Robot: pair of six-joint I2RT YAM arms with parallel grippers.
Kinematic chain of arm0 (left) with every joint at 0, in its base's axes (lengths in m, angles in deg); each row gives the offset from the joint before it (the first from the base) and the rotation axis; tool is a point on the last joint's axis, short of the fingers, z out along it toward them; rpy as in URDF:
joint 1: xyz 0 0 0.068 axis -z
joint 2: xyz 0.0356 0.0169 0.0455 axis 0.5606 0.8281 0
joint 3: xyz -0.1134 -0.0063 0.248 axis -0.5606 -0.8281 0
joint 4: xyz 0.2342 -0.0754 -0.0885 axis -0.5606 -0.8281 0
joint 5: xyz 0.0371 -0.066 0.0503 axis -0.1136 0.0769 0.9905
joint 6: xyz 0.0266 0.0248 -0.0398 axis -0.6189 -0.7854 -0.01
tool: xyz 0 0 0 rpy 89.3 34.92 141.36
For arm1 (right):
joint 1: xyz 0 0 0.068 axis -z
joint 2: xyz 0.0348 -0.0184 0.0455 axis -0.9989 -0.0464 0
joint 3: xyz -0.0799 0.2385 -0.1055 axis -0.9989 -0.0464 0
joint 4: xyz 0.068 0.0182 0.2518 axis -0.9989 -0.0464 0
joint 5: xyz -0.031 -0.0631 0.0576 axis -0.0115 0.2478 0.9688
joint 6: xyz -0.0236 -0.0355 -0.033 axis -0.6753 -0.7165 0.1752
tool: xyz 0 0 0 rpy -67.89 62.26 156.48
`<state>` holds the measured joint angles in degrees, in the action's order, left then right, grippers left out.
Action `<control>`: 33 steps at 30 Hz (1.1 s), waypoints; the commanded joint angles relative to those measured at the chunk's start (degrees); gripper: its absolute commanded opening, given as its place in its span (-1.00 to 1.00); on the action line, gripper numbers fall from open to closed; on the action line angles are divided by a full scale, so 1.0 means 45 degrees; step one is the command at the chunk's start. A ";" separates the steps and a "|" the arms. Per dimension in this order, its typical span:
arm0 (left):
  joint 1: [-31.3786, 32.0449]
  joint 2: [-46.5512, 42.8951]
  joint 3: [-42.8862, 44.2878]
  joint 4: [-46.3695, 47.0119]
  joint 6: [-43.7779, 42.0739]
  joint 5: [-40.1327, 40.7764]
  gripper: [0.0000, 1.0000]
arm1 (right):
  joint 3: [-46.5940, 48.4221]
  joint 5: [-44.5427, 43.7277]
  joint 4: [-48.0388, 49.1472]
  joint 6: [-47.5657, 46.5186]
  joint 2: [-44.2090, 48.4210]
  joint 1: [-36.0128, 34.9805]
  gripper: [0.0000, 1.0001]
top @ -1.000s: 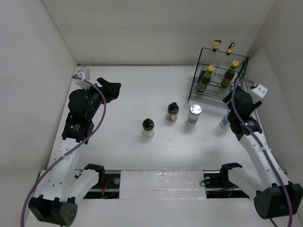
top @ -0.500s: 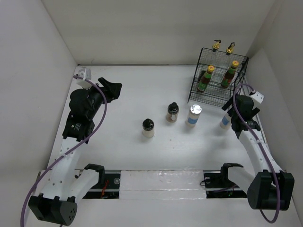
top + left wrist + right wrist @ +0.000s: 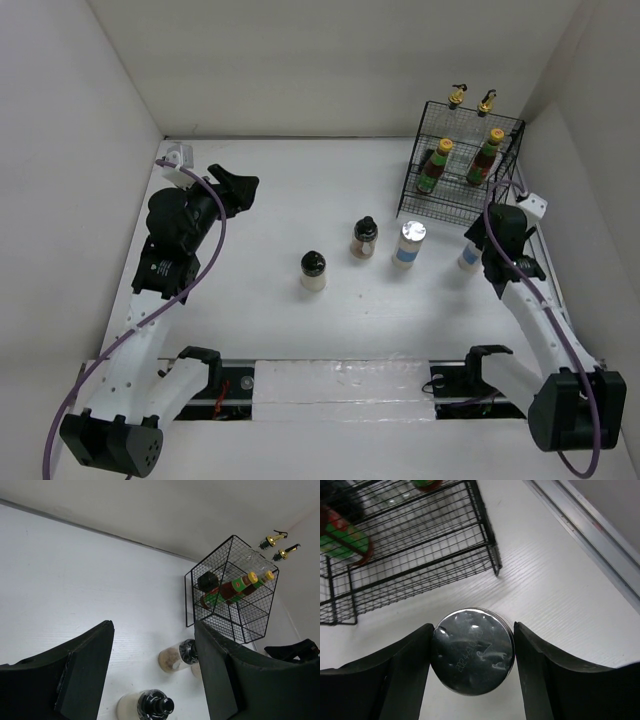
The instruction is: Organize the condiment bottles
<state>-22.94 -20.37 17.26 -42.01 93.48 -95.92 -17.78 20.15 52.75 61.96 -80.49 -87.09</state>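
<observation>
The shaker (image 3: 472,650) stands upright on the surface (image 3: 300,200), just in front of the near right corner of the wire rack (image 3: 455,205); its long axis is vertical, with the metal cap pointing up. It sits directly between the fingers of the right end effector (image 3: 472,632), which appear closed against the cap's sides; the left end effector (image 3: 153,640) is partly open, empty and well apart.

Top view: the right arm (image 3: 517,268) is covering most of the shaker (image 3: 466,256); right wrist view: the shaker's cap (image 3: 472,657) is hiding its body; the wire rack (image 3: 489,544) and a green-labelled sauce bottle (image 3: 344,541) are running off the frame edges; left wrist view: the lower edge is cutting off the left pincer (image 3: 153,626) and a black-capped jar (image 3: 150,706); label print is showing too small to read.
</observation>
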 commanded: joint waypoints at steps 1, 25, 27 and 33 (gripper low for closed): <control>0.0040 -0.0242 0.0031 0.0530 0.0068 -0.0195 0.21 | 0.0509 -0.0851 0.0444 0.0067 0.1105 -0.1088 0.12; 0.0040 -0.0652 -0.0087 0.0530 0.0068 -0.0097 0.21 | 0.8949 -0.0305 0.3937 -0.2003 -0.4457 -0.1347 0.10; 0.0040 -0.0652 -0.0087 0.0530 0.0068 -0.0097 0.21 | 0.9453 0.0103 0.4075 -0.2003 -0.5002 -0.0995 0.10; 0.0040 -0.0652 -0.0087 0.0530 0.0068 -0.0097 0.21 | 0.9945 0.0398 0.4387 -0.2003 -0.5864 -0.0583 0.07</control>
<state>-22.94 -22.43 17.26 -41.99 93.48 -96.10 21.93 20.67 63.26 53.33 -107.96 -90.35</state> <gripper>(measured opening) 0.610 0.664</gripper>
